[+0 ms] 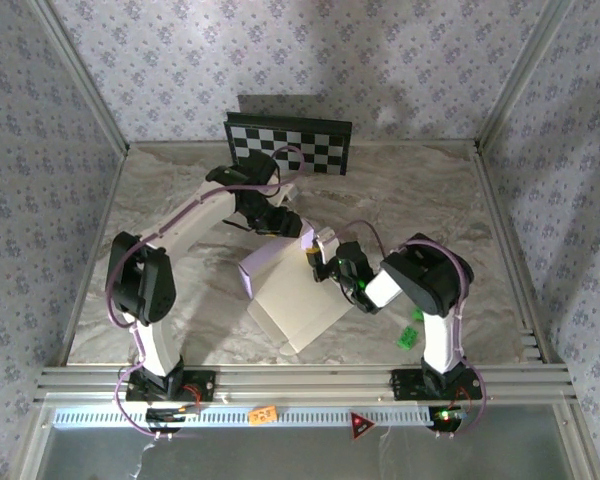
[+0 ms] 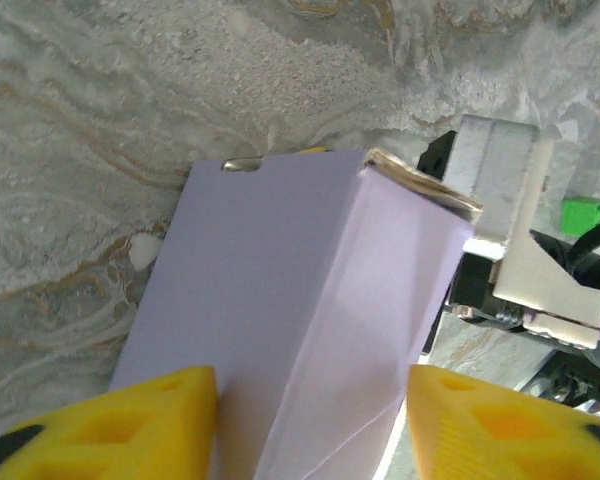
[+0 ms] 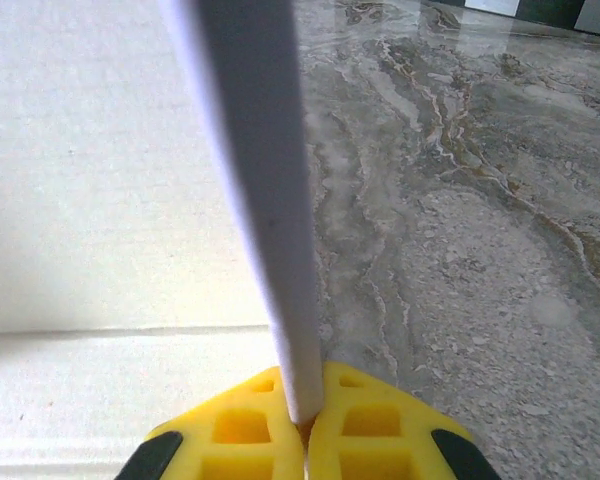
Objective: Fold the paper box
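Marbled counter [image 1: 430, 190] carries the paper box [image 1: 295, 300], part-formed. Right claw [image 3: 305, 425] is pinched tight on a raised flap [image 3: 260, 200], with cream panels [image 3: 100, 200] lying flat to its left. Left claw [image 2: 310, 425] stands parted astride an upright lavender wall [image 2: 280, 280] (contact not determinable). Judged early-to-middle: some walls up, remaining flaps and closure outstanding.

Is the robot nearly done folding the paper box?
Maybe halfway. Done: one lavender wall of the paper box already stands up. In hand: the right pincer is shut on a flap's edge, and the open left pincer straddles the lavender fold. Left: the cream panel lies flat, unfolded.
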You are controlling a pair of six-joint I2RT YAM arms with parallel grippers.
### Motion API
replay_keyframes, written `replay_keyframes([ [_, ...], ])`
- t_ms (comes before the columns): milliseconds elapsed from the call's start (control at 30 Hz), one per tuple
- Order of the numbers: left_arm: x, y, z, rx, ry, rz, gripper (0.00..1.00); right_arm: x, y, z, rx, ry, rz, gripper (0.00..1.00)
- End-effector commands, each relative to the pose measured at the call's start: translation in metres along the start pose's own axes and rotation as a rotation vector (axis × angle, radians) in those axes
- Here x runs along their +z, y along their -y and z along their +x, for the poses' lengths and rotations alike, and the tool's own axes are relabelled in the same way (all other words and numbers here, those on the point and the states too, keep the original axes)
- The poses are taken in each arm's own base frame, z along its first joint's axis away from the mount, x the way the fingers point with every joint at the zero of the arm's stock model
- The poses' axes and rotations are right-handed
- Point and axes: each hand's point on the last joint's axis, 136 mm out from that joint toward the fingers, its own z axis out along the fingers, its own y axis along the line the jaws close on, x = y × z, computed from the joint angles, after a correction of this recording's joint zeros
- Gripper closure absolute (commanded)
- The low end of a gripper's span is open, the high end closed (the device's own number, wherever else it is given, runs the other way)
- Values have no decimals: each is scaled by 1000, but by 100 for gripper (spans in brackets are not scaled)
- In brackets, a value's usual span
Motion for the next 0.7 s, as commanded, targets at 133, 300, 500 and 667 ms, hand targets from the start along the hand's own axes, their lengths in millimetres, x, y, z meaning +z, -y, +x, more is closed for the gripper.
replay_keyframes([
  [133, -99, 28, -16, 54, 222, 5, 30, -20, -9, -2, 7, -246, -69, 100],
  [300, -135, 27, -16, 78, 336, -25, 28, -52, -12, 6, -16, -491, -122, 100],
  [500, -135, 8, -8, 39, 382, -51, 28, -99, -18, 18, -81, -840, -232, 100],
  [667, -100, -12, 11, -12, 303, -63, 31, -120, 4, 23, -233, -1129, -171, 100],
])
